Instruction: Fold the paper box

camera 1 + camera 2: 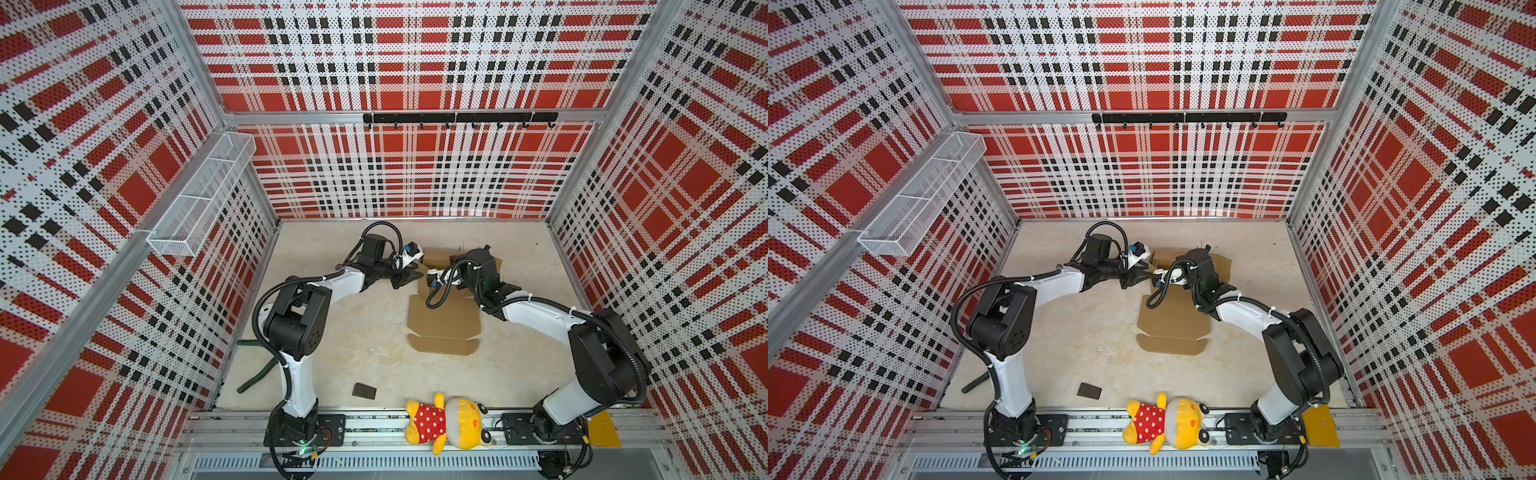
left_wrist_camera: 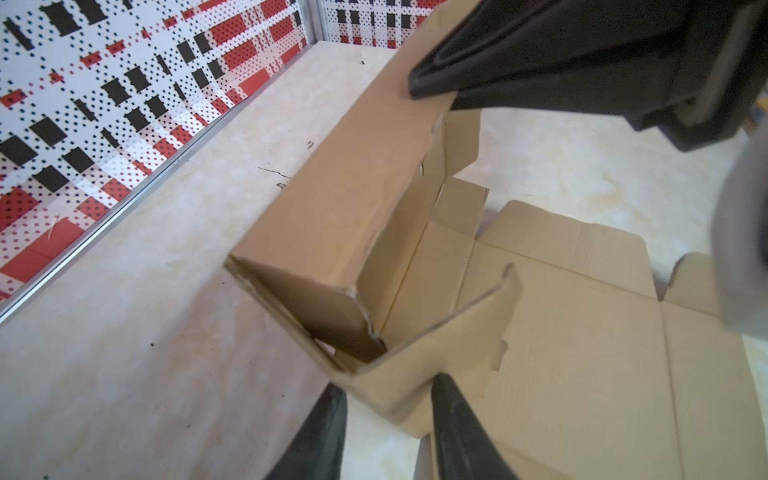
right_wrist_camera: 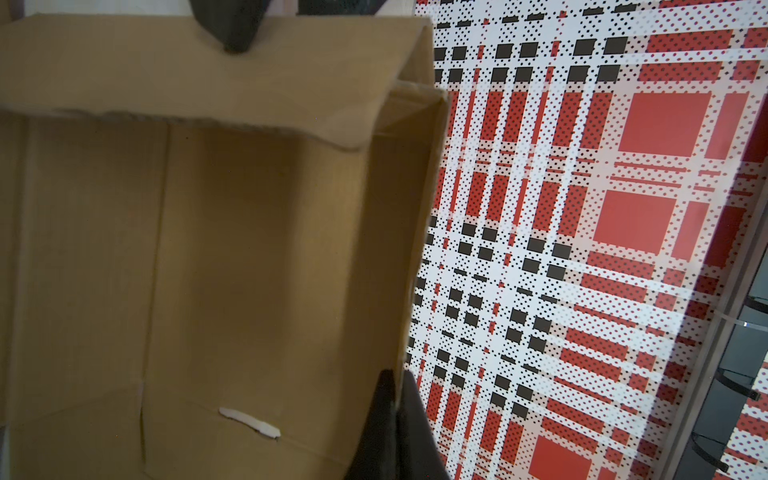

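Observation:
The paper box (image 1: pixel 444 320) (image 1: pixel 1173 322) is plain brown cardboard lying mid-table in both top views. Its near panels lie flat and its far end is folded up into walls (image 2: pixel 353 199). My left gripper (image 2: pixel 388 382) (image 1: pixel 409 276) is at the raised left corner, jaws apart, with a folded corner flap (image 2: pixel 415 365) between the fingers. My right gripper (image 3: pixel 397 395) is shut on the top edge of an upright wall (image 3: pixel 270 249), and it also shows in the left wrist view as the right gripper (image 2: pixel 415 87) clamping the wall's far end.
A yellow plush toy (image 1: pixel 446 424) lies on the front rail. A small dark brown block (image 1: pixel 364 390) sits on the table near the left arm's base. A white wire basket (image 1: pixel 203 195) hangs on the left wall, and a black hook rail (image 1: pixel 459 118) runs along the back wall.

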You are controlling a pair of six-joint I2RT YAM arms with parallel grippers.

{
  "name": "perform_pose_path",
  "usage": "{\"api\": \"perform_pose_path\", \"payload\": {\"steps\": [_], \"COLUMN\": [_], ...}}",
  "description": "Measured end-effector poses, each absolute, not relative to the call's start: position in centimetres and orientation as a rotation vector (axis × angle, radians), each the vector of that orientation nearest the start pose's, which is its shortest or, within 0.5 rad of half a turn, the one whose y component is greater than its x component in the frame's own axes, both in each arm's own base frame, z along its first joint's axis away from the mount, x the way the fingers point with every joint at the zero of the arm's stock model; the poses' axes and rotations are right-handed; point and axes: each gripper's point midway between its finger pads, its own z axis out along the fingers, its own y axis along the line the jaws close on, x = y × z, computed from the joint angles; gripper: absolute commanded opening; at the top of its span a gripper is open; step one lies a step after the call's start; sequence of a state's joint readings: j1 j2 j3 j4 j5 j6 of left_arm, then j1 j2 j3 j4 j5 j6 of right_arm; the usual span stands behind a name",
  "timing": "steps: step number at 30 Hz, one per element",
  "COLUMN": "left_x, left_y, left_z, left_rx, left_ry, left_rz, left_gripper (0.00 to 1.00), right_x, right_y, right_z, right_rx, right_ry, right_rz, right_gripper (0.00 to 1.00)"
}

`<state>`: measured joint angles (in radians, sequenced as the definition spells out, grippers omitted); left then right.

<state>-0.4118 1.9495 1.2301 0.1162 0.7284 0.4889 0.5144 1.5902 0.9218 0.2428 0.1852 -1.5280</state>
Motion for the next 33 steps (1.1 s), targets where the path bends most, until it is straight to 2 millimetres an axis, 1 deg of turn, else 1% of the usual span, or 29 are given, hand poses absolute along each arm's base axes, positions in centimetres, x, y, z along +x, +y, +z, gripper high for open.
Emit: {"api": "perform_pose_path", "payload": {"steps": [6,15,25,28,33], "left_x": [42.2,41.3,40.8,40.6,40.5], "left_y": [-31.2,-32.6,-33.2,-33.3,-33.4], "left_z": [12.5,12.1,11.4,11.3,11.3], "left_rx": [1.152,1.072,0.994,0.979,0.936], "left_ry": [1.69,1.689,1.689,1.687,1.699], "left_rz": [-0.739,-0.708,-0.657,-0.642,-0.651], "left_gripper": [0.36,0.36,0.36,0.38,0.38], "right_x": [43.0,42.4,41.8,41.5,41.2], "right_y": [20.6,20.3,19.8,19.6,19.5], "right_z": [17.2,17.4,17.0,16.9,16.9], "right_rx": [-1.71,-1.709,-1.72,-1.727,-1.736], "right_ry": [1.197,1.197,1.181,1.172,1.16], "right_rz": [-0.819,-0.822,-0.844,-0.851,-0.858], "right_gripper": [0.0,0.0,0.0,0.0,0.0]}}
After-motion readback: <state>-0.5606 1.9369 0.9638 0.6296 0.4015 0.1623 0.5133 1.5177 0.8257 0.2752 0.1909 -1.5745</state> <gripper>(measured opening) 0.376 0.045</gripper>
